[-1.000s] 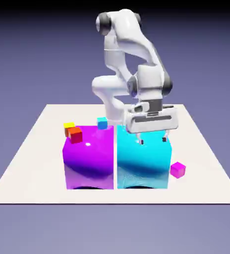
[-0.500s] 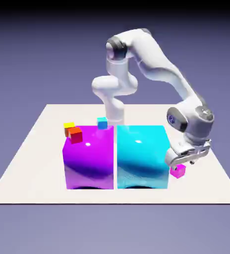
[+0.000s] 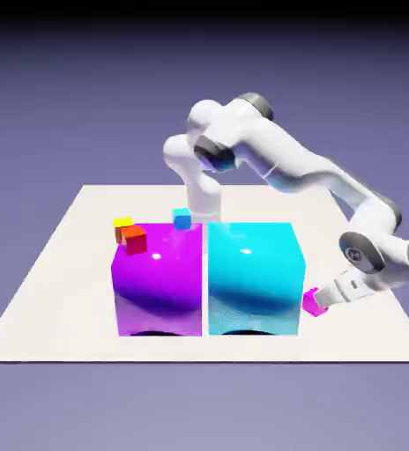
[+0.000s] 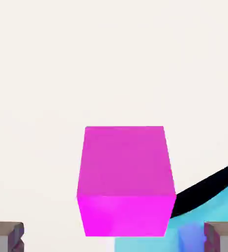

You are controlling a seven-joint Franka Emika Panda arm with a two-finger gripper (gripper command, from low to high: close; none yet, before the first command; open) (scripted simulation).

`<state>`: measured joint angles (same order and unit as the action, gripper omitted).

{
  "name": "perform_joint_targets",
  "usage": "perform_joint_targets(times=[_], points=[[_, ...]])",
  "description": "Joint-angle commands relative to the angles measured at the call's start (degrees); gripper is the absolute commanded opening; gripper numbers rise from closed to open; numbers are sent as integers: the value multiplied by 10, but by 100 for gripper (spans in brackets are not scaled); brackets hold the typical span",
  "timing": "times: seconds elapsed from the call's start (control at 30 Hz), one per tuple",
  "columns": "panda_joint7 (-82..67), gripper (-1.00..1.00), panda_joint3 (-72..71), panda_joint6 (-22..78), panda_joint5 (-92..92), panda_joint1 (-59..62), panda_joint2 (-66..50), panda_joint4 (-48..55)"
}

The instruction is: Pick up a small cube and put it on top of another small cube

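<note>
fingers (image 4: 6,237): spread wide, holding nothing, one tip at each lower corner of the hand view
magenta cube (image 4: 126,172): upright on the surface, large in the hand view, between the tips from side to side, apart from both; just beside the big cyan cube, toward the exterior view's right
arm (image 3: 287,163): bent out to the exterior view's right, hand steeply tilted and close to the magenta cube
big cyan cube (image 3: 254,277): standing beside the big purple cube (image 3: 158,280), narrow gap between
small cyan cube (image 3: 182,218): near the purple one's far edge
red cube (image 3: 134,240): at the purple one's far left corner in the exterior view, partly hiding the yellow cube (image 3: 122,225)
surface (image 3: 58,317): pale, under the big cubes
</note>
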<state>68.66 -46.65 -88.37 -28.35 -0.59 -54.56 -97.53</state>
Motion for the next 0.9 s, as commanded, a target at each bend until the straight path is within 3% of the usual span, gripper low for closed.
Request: perform_joint_targets(times=[0.0, 0.07, 0.1, 0.3, 0.57, 0.87], points=[[4, 0, 6, -22, -8, 5, -5, -21], [11, 0, 14, -58, -20, 12, -14, -53], [11, -100, 14, -58, -20, 12, -14, -53], [-4, -100, -6, 22, 8, -5, 5, 21], [-185, -100, -25, 111, 3, -160, 109, -23], [-403, -100, 112, 130, -36, -240, 269, -98]])
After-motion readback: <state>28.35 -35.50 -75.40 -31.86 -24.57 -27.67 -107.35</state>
